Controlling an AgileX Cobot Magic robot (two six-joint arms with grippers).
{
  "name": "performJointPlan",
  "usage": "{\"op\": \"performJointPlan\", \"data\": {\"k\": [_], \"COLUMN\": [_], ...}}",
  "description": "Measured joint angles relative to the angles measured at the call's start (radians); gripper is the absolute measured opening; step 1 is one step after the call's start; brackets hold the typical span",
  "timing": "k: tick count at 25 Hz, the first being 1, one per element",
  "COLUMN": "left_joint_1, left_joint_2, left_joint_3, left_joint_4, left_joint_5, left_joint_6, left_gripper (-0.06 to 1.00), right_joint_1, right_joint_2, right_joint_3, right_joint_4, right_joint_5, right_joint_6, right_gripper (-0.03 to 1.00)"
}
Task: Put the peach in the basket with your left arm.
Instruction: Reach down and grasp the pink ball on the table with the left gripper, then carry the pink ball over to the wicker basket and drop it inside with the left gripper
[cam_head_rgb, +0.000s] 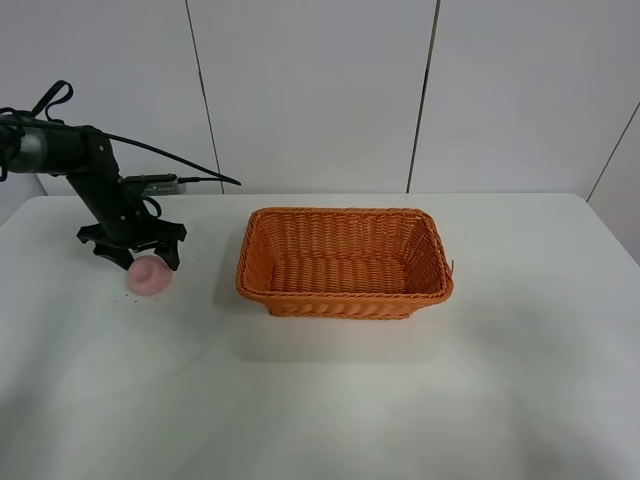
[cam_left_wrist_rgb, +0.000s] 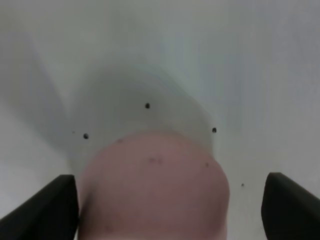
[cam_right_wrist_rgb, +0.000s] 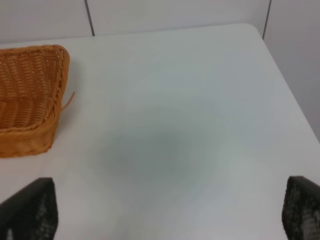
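Observation:
The pale-pink peach lies on the white table at the left, well apart from the orange wicker basket in the middle. My left gripper hangs just over the peach, open, with its dark fingers either side of it. In the left wrist view the peach fills the space between the fingers; it is close against one and apart from the other. My right gripper is open and empty above bare table beside the basket's end; it is out of the exterior high view.
The white table ends at a white panelled wall behind. Black cables trail from the left arm. Small dark specks dot the table near the peach.

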Motion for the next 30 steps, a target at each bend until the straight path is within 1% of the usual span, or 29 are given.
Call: {"op": "performJointPlan", "data": {"k": [8,11,13,15,19,20,21,25,30], "left_joint_1": [0.0,0.0,0.0,0.0,0.0,0.0,0.0,0.0,-0.003], "left_joint_2": [0.001,0.001,0.001,0.001,0.001,0.0,0.0,-0.026,-0.144], "left_joint_3": [0.0,0.0,0.0,0.0,-0.001,-0.006,-0.014,-0.06,-0.145], "left_joint_4": [0.014,0.016,0.017,0.021,0.043,0.048,0.053,0.059,0.067], "left_joint_5": [0.001,0.016,0.026,0.029,0.048,0.055,0.065,0.136,0.24], "left_joint_6": [0.01,0.01,0.01,0.01,0.01,0.01,0.01,0.006,0.0], "left_gripper": [0.84,0.74,0.65,0.53,0.19,0.14,0.12,0.12,0.12], "right_joint_1": [0.0,0.0,0.0,0.0,0.0,0.0,0.0,0.0,0.0], "right_joint_2": [0.0,0.0,0.0,0.0,0.0,0.0,0.0,0.0,0.0], "right_joint_3": [0.0,0.0,0.0,0.0,0.0,0.0,0.0,0.0,0.0], "right_joint_4": [0.0,0.0,0.0,0.0,0.0,0.0,0.0,0.0,0.0], "right_joint_5": [0.0,0.0,0.0,0.0,0.0,0.0,0.0,0.0,0.0], "right_joint_6": [0.0,0.0,0.0,0.0,0.0,0.0,0.0,0.0,0.0], "right_gripper": [0.69,0.69,0.69,0.69,0.69,0.69,0.69,0.69,0.69]}}
